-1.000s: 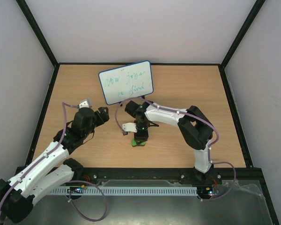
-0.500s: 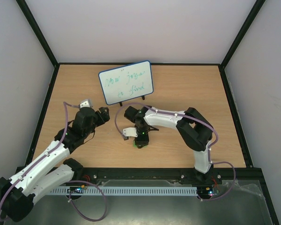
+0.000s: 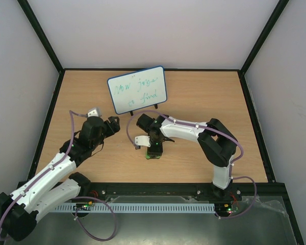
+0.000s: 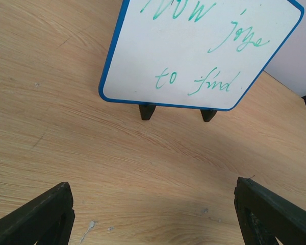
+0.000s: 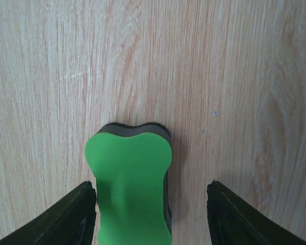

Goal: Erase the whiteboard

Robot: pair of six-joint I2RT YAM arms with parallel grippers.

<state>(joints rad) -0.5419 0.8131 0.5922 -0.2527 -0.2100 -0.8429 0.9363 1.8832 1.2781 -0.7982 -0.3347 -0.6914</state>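
The whiteboard [image 3: 137, 90] stands tilted on small black feet at the back of the table, blue-framed, with green handwriting; it also fills the top of the left wrist view [image 4: 199, 51]. A green eraser block [image 5: 132, 189] with a dark felt base lies flat on the table. My right gripper [image 5: 150, 214] is open, straddling the eraser, whose left side is close to the left finger; in the top view it points down over the eraser [image 3: 152, 155]. My left gripper [image 4: 153, 214] is open and empty, high over the wood, in front and left of the board [image 3: 111, 125].
The wooden table [image 3: 204, 102] is walled by a black frame and white panels. A purple cable [image 3: 128, 125] loops from the right arm beside the board's feet.
My right wrist has shifted slightly over the eraser. The left arm has barely moved.
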